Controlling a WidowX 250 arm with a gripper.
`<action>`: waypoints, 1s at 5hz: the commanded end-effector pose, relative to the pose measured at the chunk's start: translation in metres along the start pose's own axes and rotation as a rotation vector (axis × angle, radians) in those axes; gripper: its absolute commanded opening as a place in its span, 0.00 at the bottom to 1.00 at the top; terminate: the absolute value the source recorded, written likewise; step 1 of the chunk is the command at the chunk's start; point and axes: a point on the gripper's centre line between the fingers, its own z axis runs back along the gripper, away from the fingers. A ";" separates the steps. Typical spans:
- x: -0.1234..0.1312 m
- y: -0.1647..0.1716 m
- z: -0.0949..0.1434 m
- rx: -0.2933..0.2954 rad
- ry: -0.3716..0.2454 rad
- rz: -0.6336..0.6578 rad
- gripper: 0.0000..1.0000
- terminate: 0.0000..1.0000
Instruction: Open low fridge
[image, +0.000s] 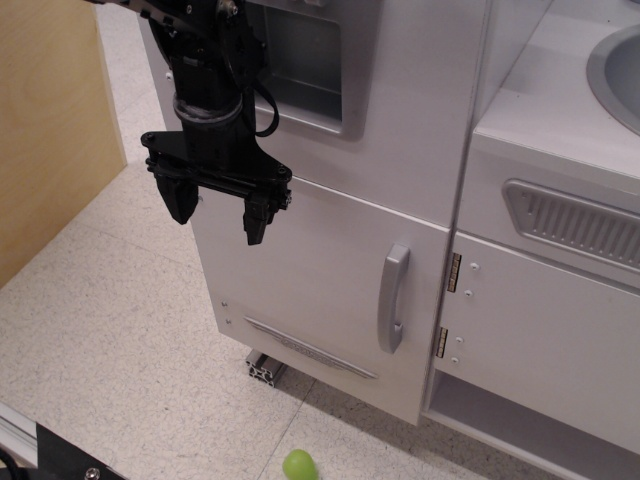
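Note:
The low fridge door is a large white panel, shut flush with its frame. Its curved silver handle stands upright near the door's right edge. A slim silver trim strip runs along the bottom. My black gripper hangs in front of the door's upper left corner, well left of the handle. Its two fingers point down, spread apart and hold nothing.
Above the door is a white panel with a grey recessed dispenser. To the right stands a white cabinet with a grey slatted vent and hinges. A wooden wall is at left. A green ball lies on the floor.

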 end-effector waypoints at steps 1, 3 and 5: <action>0.000 0.000 0.000 0.000 0.000 0.000 1.00 0.00; -0.009 -0.067 -0.012 -0.069 -0.081 -0.087 1.00 0.00; 0.001 -0.118 -0.025 -0.087 -0.133 -0.122 1.00 0.00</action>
